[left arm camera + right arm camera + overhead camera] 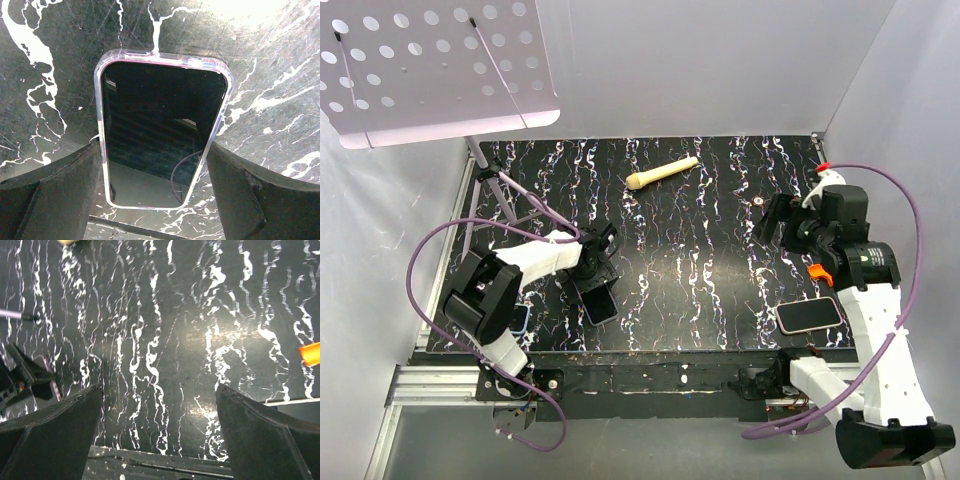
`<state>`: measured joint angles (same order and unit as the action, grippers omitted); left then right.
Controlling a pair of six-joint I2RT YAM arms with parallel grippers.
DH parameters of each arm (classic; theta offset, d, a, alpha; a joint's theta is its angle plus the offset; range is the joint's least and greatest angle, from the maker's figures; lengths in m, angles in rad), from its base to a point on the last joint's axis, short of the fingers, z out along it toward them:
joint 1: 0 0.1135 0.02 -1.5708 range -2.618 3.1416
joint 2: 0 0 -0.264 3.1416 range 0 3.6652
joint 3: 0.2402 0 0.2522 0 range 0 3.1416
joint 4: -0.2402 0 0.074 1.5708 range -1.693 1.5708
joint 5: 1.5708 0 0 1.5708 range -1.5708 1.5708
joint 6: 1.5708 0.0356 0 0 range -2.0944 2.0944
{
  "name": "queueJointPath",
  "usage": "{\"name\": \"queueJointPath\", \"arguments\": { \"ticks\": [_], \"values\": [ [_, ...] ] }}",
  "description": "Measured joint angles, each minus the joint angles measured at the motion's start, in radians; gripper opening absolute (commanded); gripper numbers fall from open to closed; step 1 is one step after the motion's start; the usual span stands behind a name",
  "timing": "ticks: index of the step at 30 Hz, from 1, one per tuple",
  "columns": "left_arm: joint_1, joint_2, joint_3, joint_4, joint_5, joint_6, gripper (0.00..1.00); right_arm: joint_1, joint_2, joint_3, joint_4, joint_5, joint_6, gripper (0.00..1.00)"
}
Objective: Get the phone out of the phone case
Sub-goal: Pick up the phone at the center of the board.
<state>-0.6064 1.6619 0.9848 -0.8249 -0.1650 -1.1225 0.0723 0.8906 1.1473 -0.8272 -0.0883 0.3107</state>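
A phone with a dark screen lies flat on the black marbled mat inside a clear case. In the top view it is at the near left. My left gripper reaches down over its far end. In the left wrist view the left gripper straddles the phone's near half, and both fingers touch the case's long sides. My right gripper hovers open and empty over the mat at the right.
A second phone lies at the near right beside the right arm. A wooden stick-like tool lies at the back middle. A perforated white board on a tripod stands at the back left. A small bluish object sits under the left arm.
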Motion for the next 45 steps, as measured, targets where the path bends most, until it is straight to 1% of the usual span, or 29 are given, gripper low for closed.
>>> {"name": "queueJointPath", "arguments": {
  "ticks": [4, 6, 7, 9, 10, 12, 15, 18, 19, 20, 25, 28, 30, 32, 33, 36, 38, 40, 42, 45],
  "values": [
    [-0.009, 0.001, -0.002, -0.001, -0.014, -0.001, 0.77, 0.138, 0.021, 0.000, -0.016, 0.076, 0.005, 1.00],
    [-0.021, -0.001, -0.002, -0.001, -0.031, -0.003, 0.74, 0.210, 0.034, 0.001, -0.023, 0.123, 0.010, 1.00],
    [-0.027, -0.002, -0.002, -0.001, -0.039, -0.004, 0.70, 0.243, 0.045, 0.001, -0.028, 0.146, 0.014, 1.00],
    [-0.044, -0.005, -0.003, 0.002, -0.062, -0.004, 0.59, 0.297, 0.069, 0.001, -0.038, 0.189, 0.023, 1.00],
    [-0.049, -0.005, -0.005, 0.005, -0.067, -0.003, 0.51, 0.321, 0.082, 0.001, -0.041, 0.209, 0.027, 1.00],
    [-0.053, -0.010, -0.009, 0.012, -0.073, 0.002, 0.40, 0.362, 0.097, 0.001, -0.041, 0.241, 0.034, 1.00],
    [-0.054, -0.021, -0.020, 0.029, -0.072, 0.021, 0.31, 0.400, 0.087, -0.008, -0.027, 0.267, 0.061, 1.00],
    [-0.059, -0.046, -0.041, 0.052, -0.055, 0.058, 0.20, 0.402, 0.038, -0.069, 0.021, 0.251, 0.088, 1.00],
    [-0.060, -0.056, -0.047, 0.057, -0.047, 0.065, 0.08, 0.402, 0.024, -0.090, 0.031, 0.241, 0.096, 1.00],
    [-0.060, -0.066, -0.053, 0.061, -0.031, 0.068, 0.00, 0.402, 0.013, -0.111, 0.044, 0.232, 0.101, 1.00],
    [-0.064, -0.125, -0.057, 0.080, 0.065, 0.050, 0.00, 0.402, 0.043, -0.153, 0.076, 0.164, 0.109, 1.00],
    [-0.064, -0.180, -0.050, 0.109, 0.132, 0.011, 0.00, 0.417, 0.080, -0.188, 0.136, 0.095, 0.128, 1.00],
    [-0.064, -0.211, -0.049, 0.139, 0.177, -0.029, 0.00, 0.475, 0.098, -0.237, 0.198, 0.063, 0.150, 1.00],
    [-0.063, -0.241, -0.050, 0.183, 0.229, -0.087, 0.00, 0.568, 0.107, -0.291, 0.264, 0.049, 0.176, 1.00],
    [-0.063, -0.254, -0.054, 0.212, 0.254, -0.117, 0.00, 0.617, 0.105, -0.320, 0.304, 0.047, 0.192, 0.96],
    [-0.063, -0.294, -0.095, 0.339, 0.336, -0.232, 0.00, 0.740, 0.062, -0.417, 0.447, 0.048, 0.240, 0.90],
    [-0.062, -0.304, -0.135, 0.435, 0.385, -0.312, 0.00, 0.790, 0.020, -0.473, 0.533, 0.049, 0.267, 0.84],
    [-0.062, -0.299, -0.175, 0.528, 0.427, -0.393, 0.00, 0.814, -0.017, -0.521, 0.619, 0.057, 0.298, 0.79],
    [-0.062, -0.294, -0.198, 0.586, 0.455, -0.456, 0.00, 0.819, -0.033, -0.559, 0.711, 0.071, 0.330, 0.74],
    [-0.062, -0.294, -0.206, 0.650, 0.475, -0.528, 0.00, 0.829, -0.028, -0.590, 0.800, 0.100, 0.365, 0.71]
  ]
}}
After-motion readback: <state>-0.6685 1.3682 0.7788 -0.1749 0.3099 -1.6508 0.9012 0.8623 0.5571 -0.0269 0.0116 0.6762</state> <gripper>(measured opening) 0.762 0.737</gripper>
